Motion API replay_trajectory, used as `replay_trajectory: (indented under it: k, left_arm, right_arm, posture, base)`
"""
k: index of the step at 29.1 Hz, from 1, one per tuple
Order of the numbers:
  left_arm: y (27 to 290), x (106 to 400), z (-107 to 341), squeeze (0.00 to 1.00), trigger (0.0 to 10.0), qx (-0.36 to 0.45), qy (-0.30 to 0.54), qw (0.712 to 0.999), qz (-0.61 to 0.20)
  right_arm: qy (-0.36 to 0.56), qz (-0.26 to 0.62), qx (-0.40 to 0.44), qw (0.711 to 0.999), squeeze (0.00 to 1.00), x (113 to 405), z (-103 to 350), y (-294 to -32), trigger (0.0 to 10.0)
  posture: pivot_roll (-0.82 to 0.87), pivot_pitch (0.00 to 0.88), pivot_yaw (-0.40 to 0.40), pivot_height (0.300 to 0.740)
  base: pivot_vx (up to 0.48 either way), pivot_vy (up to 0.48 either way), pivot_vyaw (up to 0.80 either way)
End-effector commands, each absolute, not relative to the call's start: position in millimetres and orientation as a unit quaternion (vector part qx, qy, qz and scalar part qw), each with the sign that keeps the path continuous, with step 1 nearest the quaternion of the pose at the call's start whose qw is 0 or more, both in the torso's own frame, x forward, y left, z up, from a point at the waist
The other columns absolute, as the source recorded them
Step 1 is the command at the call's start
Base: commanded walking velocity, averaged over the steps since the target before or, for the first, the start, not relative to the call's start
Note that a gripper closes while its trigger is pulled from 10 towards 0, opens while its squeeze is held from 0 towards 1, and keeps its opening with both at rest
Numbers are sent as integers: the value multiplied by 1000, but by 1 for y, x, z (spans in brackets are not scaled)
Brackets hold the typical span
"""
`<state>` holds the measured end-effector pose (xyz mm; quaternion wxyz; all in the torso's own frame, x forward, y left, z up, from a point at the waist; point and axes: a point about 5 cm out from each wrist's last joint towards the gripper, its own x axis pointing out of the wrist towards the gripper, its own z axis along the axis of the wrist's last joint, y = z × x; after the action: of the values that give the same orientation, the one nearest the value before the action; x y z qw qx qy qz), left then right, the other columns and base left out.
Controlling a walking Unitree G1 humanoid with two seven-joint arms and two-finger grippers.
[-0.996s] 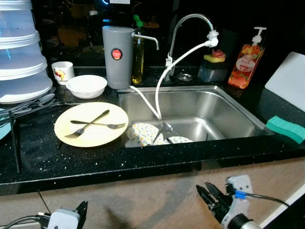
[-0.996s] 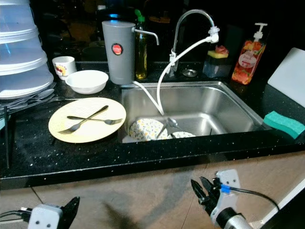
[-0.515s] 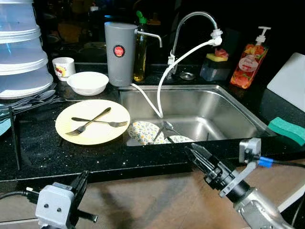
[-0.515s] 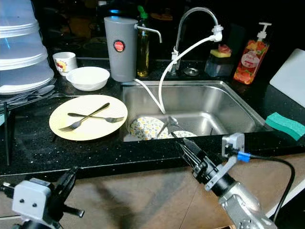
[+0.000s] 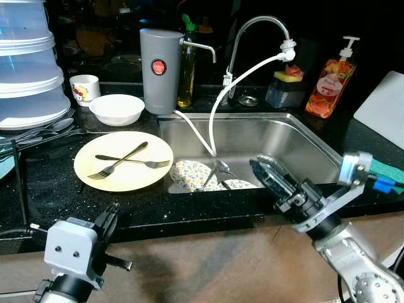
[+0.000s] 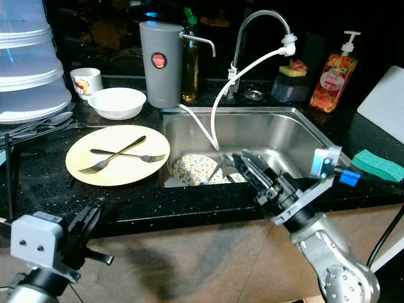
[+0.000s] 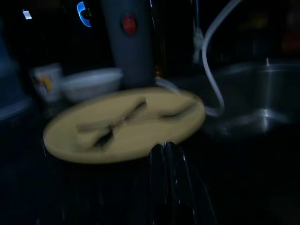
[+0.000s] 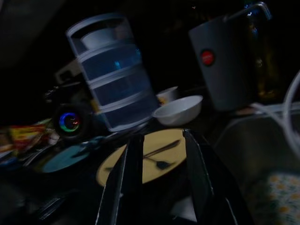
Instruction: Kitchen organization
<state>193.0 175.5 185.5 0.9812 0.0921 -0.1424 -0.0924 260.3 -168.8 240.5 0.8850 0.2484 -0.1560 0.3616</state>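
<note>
A yellow plate [image 5: 123, 165] lies on the black counter left of the sink and carries two crossed forks [image 5: 126, 161]. Flowered dishes [image 5: 192, 176] and a spoon [image 5: 221, 169] lie in the steel sink [image 5: 297, 136]. My right gripper [image 5: 257, 163] is open, hovering over the sink's front edge and pointing left towards the dishes. Its wrist view frames the plate [image 8: 159, 157] between the two fingers [image 8: 117, 187]. My left gripper [image 5: 121, 235] is open, low in front of the counter below the plate [image 7: 126, 124].
Behind the plate stand a white bowl [image 5: 115, 108], a cup [image 5: 84, 89] and a grey water filter [image 5: 159, 71]. Stacked plastic containers [image 5: 28, 69] fill the far left. A soap bottle [image 5: 328, 88], a green sponge [image 6: 377, 164] and a white board [image 5: 382, 107] are at the right.
My right gripper has risen from below the counter front to above the sink's front edge. The left gripper has come up a little as well.
</note>
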Motion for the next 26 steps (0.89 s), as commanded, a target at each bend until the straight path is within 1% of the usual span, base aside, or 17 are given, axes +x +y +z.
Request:
replay_trajectory:
  k: [1, 2, 3, 4, 5, 6, 8, 9, 15, 18, 19, 21, 22, 23, 24, 26]
  left_arm:
    - [177, 196, 190, 0, 10000, 101, -143, 981, -88]
    - [178, 199, 193, 0, 10000, 105, -146, 980, -84]
    - [179, 209, 198, 0, 10000, 114, -145, 980, -76]
    - [179, 209, 198, 0, 10000, 114, -145, 980, -76]
    - [180, 230, 212, 0, 10000, 122, -157, 978, -64]
    - [181, 241, 219, 0, 10000, 121, -158, 978, -58]
    - [181, 246, 223, 0, 10000, 119, -159, 979, -55]
    - [182, 260, 234, 0, 10000, 84, -159, 982, -50]
    - [190, 289, 258, 0, 10000, 60, -146, 987, -39]
    - [196, 301, 257, 0, 10000, 79, -98, 991, -38]
    - [198, 305, 256, 824, 10000, 91, -80, 992, -45]
    - [199, 308, 255, 824, 10000, 98, -67, 992, -48]
    - [202, 312, 253, 1000, 10000, 97, -51, 993, -50]
    - [202, 312, 253, 1000, 10000, 97, -51, 993, -50]
    - [206, 321, 249, 1000, 10000, 98, -3, 994, -57]
    - [209, 326, 248, 1000, 10000, 100, 26, 992, -65]
  right_arm:
    - [-146, 334, 234, 901, 0, 268, 238, -173, 10000]
    - [-146, 325, 225, 907, 0, 272, 238, -173, 10000]
    - [-136, 307, 207, 919, 0, 283, 236, -172, 10000]
    - [-136, 307, 207, 919, 0, 283, 236, -172, 10000]
    - [-110, 277, 208, 932, 0, 308, 232, -168, 10000]
    - [-103, 268, 194, 938, 0, 318, 231, -165, 10000]
    - [-100, 264, 185, 941, 0, 323, 231, -164, 10000]
    - [-95, 264, 163, 946, 0, 335, 235, -156, 10000]
    - [-64, 290, 119, 948, 0, 357, 242, -132, 10000]
    - [-53, 318, 96, 942, 0, 362, 243, -118, 10000]
    - [-46, 327, 92, 939, 0, 364, 243, -114, 10000]
    - [-41, 333, 89, 938, 0, 365, 242, -111, 10000]
    - [-37, 338, 81, 937, 0, 367, 241, -108, 10000]
    - [-37, 338, 81, 937, 0, 367, 241, -108, 10000]
    - [-27, 347, 74, 935, 0, 369, 239, -103, 10000]
    - [-24, 350, 72, 934, 0, 371, 238, -101, 10000]
  posture:
    - [87, 0, -90, 740]
    - [87, 0, -90, 740]
    - [87, 0, -86, 740]
    - [87, 0, -86, 740]
    - [89, 0, -82, 740]
    - [93, 0, -83, 740]
    - [93, 0, -83, 740]
    - [95, 0, -86, 740]
    - [100, 0, -87, 740]
    - [100, 0, -85, 740]
    - [100, 0, -85, 740]
    - [100, 0, -85, 740]
    - [104, 0, -87, 740]
    - [104, 0, -87, 740]
    - [104, 0, -89, 740]
    - [109, 0, -94, 740]
  base:
    - [0, 0, 0]
    - [0, 0, 0]
    - [0, 0, 0]
    - [0, 0, 0]
    - [0, 0, 0]
    - [0, 0, 0]
    - [0, 0, 0]
    - [0, 0, 0]
    - [0, 0, 0]
    - [0, 0, 0]
    - [0, 0, 0]
    - [0, 0, 0]
    - [0, 0, 0]
    - [0, 0, 0]
    - [0, 0, 0]
    - [0, 0, 0]
